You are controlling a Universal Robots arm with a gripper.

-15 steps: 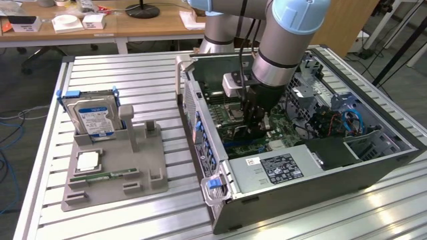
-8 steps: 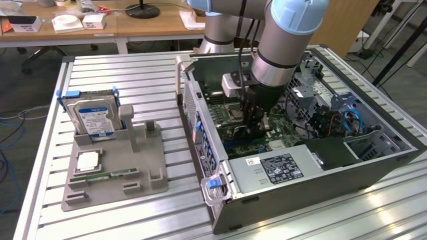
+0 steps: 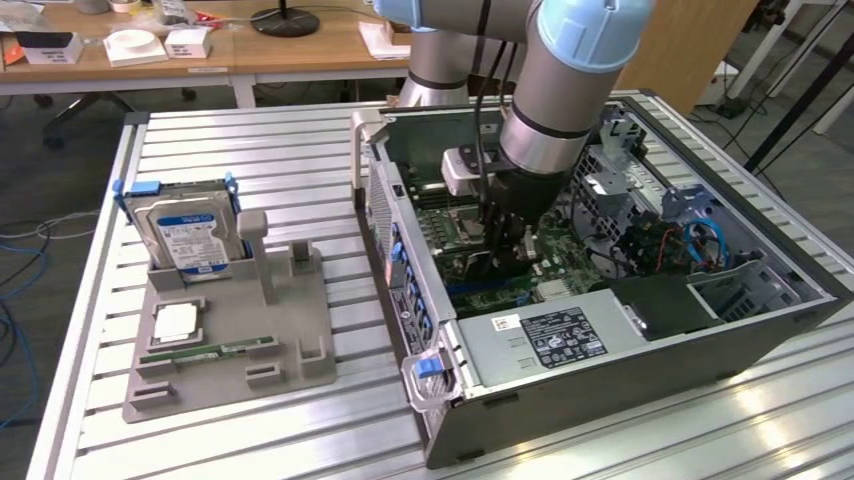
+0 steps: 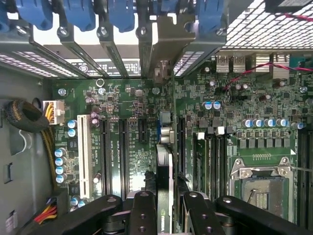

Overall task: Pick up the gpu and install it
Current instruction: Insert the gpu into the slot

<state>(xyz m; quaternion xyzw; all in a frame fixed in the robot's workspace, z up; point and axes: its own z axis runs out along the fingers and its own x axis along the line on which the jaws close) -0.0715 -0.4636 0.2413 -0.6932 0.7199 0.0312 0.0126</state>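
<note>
My gripper (image 3: 514,250) is lowered into the open computer case (image 3: 747,340), just above the green motherboard (image 3: 447,225). In the wrist view the gpu (image 4: 165,161) appears edge-on between the two black fingers (image 4: 143,208), and my gripper (image 4: 166,203) is shut on it. The card stands over the row of long black expansion slots (image 4: 122,156). Its silver end bracket (image 4: 164,54) reaches up to the rear slot openings with blue latches (image 4: 122,12). Whether the card's edge is seated in a slot is hidden.
A grey parts holder (image 3: 287,345) left of the case carries a silver hard drive (image 3: 191,232), a processor chip (image 3: 176,322) and a memory stick (image 3: 207,352). The case walls, drive cage (image 3: 627,165) and cables (image 3: 694,245) close in around the arm. An open processor socket (image 4: 264,183) lies beside the slots.
</note>
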